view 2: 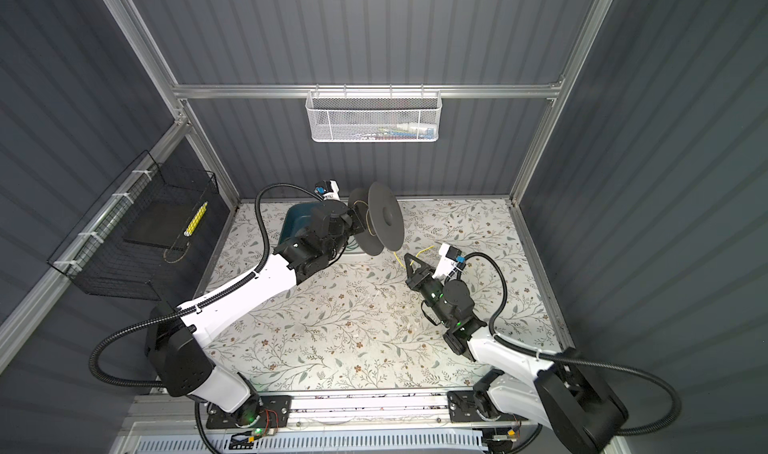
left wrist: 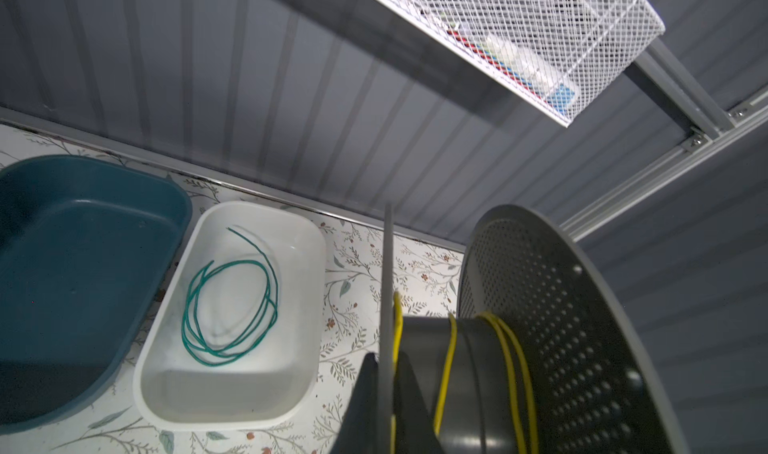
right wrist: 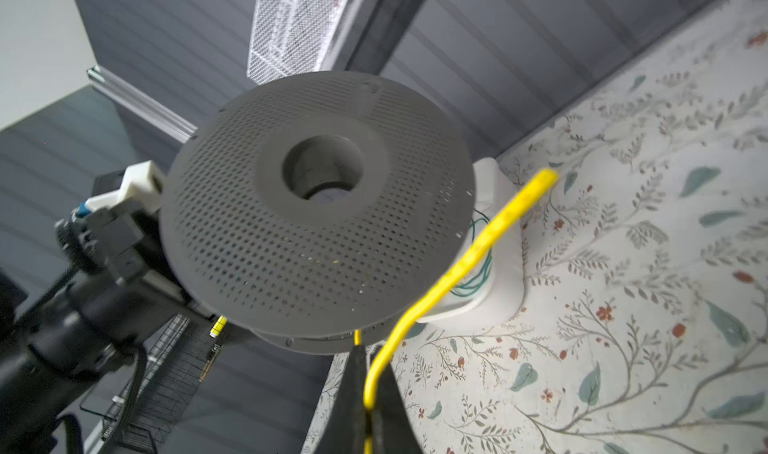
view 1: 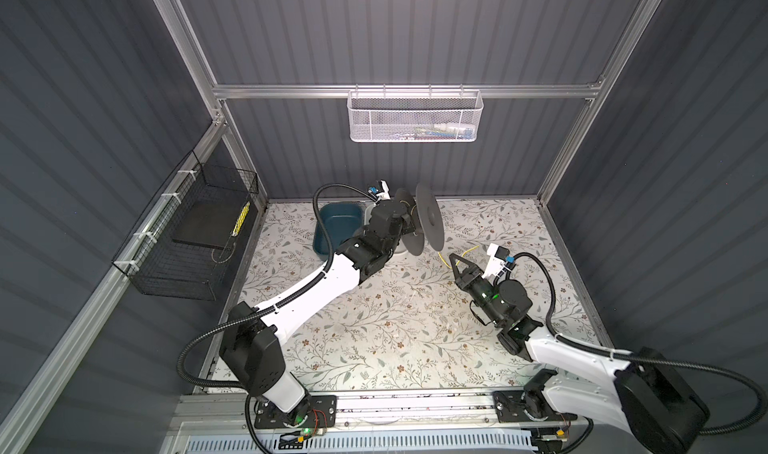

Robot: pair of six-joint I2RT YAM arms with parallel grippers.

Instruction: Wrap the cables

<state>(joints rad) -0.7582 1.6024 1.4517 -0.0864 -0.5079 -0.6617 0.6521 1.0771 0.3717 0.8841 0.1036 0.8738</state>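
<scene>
A grey perforated spool hangs in the air at the back of the table. My left gripper is shut on the thin edge of one of its flanges. The yellow cable makes a few turns round the hub. From the spool it drops to my right gripper, which is shut on it, and the free yellow end sticks out past the jaws. The dark green cable lies coiled in a white tray under the spool.
A dark blue tub stands beside the white tray at the back. A white mesh basket hangs on the back wall. A black wire basket is fixed to the left wall.
</scene>
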